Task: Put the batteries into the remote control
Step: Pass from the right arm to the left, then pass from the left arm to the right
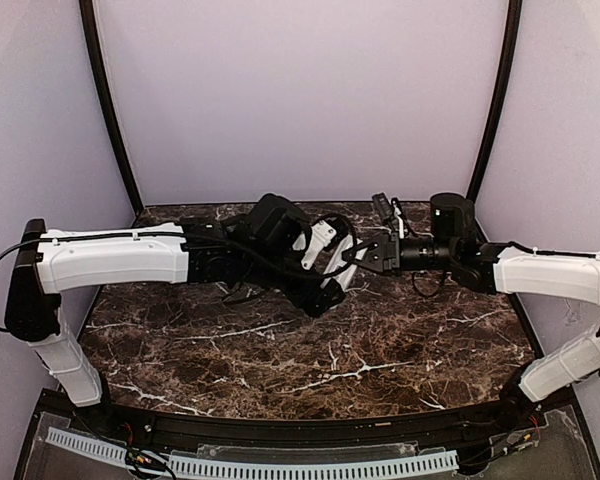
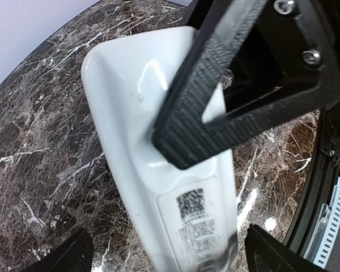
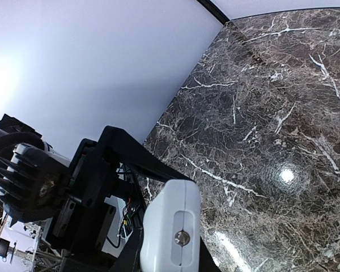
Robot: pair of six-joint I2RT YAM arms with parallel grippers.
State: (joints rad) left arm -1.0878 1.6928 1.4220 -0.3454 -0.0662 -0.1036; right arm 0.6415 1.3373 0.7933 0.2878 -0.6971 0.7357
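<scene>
The remote control [image 2: 136, 124] is a white oblong handset seen from the back, with a printed code label near its lower end. My right gripper [image 3: 170, 252] is shut on it, and one of its black ribbed fingers [image 2: 215, 113] presses across the remote's back. In the right wrist view the remote's end face [image 3: 171, 226] shows a small round window. My left gripper [image 2: 167, 255] is open, its fingertips [image 2: 62, 255] standing wide on either side of the remote without touching it. From above, both grippers meet over the table's far middle [image 1: 345, 262]. The batteries are out of view.
The dark marble table [image 1: 310, 350] lies under both arms. Pale walls and black corner posts [image 1: 105, 100] enclose the back and sides. A white perforated strip [image 1: 280, 465] runs along the near edge.
</scene>
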